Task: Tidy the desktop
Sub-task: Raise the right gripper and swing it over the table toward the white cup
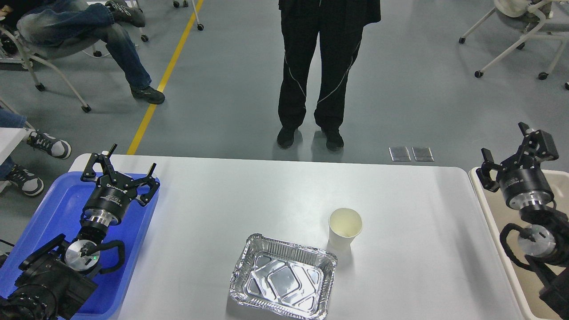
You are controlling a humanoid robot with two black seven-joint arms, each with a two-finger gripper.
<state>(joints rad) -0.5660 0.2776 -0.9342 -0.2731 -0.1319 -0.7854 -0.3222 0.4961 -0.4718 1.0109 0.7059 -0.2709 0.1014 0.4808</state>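
The white desktop [249, 200] spans the middle of the head view. On it stand a white paper cup [344, 227], upright and empty, and an empty foil tray [283, 282] near the front edge, left of the cup. My left gripper [131, 161] is open and empty above the blue plastic tray [53, 209] at the table's left end. My right gripper [506, 142] is open and empty above the beige bin [493, 209] at the right end. Both grippers are far from the cup and the foil tray.
A person in black trousers [318, 66] stands just beyond the table's far edge. Seated people [89, 26] and chairs are at the far left, wheeled chairs [520, 40] at the far right. A yellow floor line [164, 80] runs back left.
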